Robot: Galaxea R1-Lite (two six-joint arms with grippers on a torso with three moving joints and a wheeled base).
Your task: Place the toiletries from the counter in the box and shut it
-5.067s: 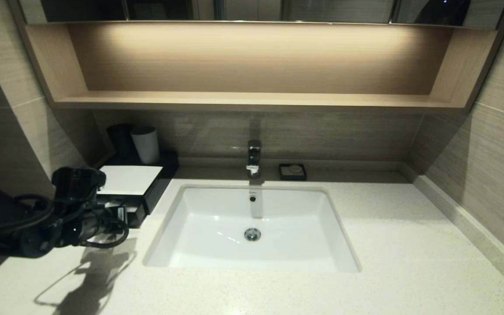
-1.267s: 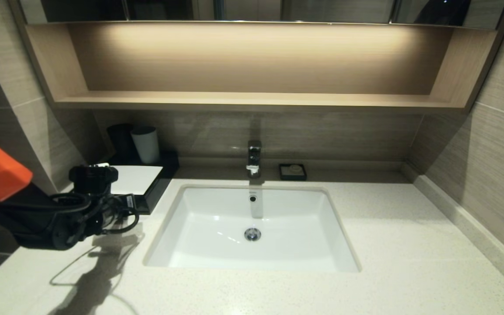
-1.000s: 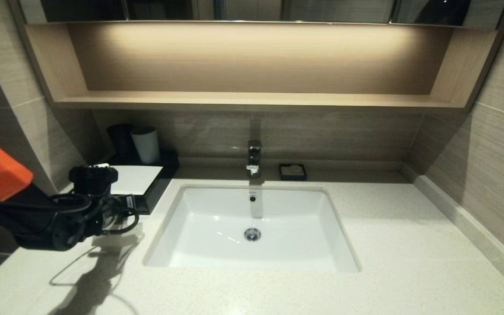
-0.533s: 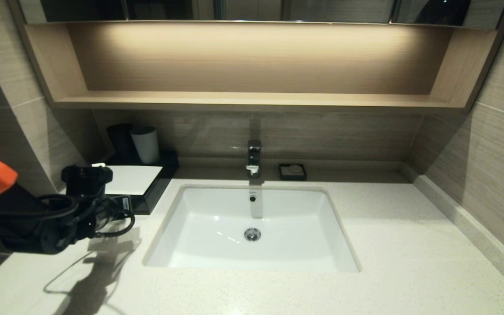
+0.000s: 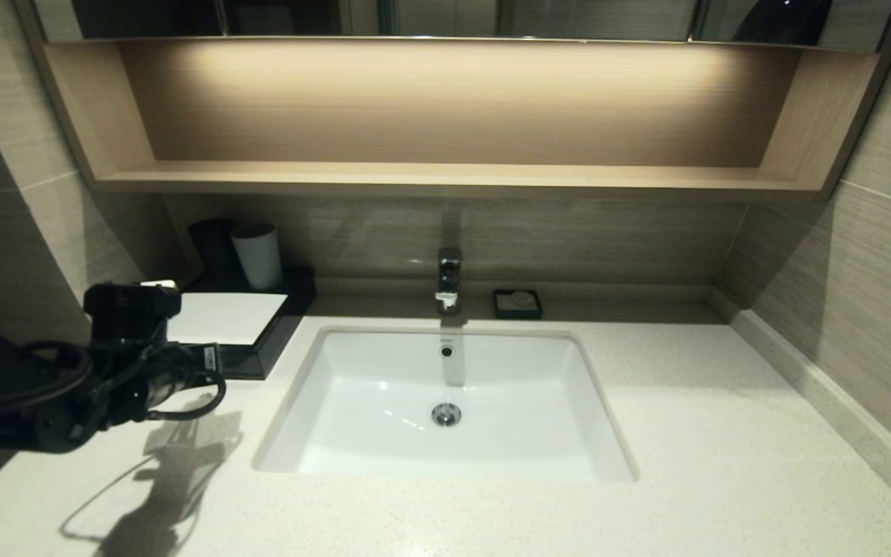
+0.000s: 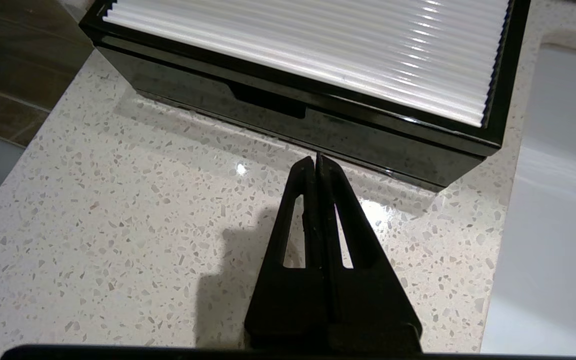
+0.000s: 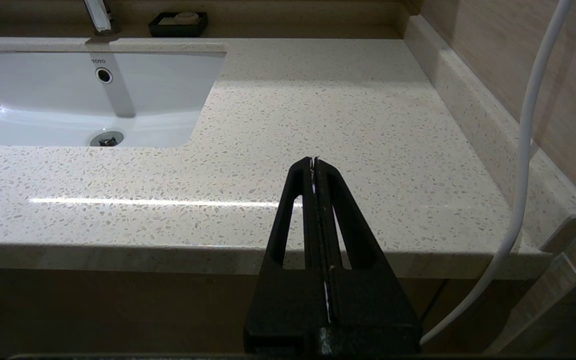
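Observation:
The black box with its white top stands at the counter's back left, beside the sink. In the left wrist view its ribbed white top and black front show, the drawer front flush and closed. My left gripper is shut and empty. It hovers over the speckled counter a short way in front of the box and does not touch it. In the head view the left gripper sits just left of the box's front. The toiletries are out of view. My right gripper is shut and empty, parked off the counter's front edge.
A white sink with a tap fills the counter's middle. A dark cup and a white cup stand behind the box. A small black soap dish sits by the back wall. A wooden shelf niche hangs above.
Five seconds ago the drawer stood pulled out; now it is pushed in. Over the last second my left arm has drawn back from the box front, towards the left.

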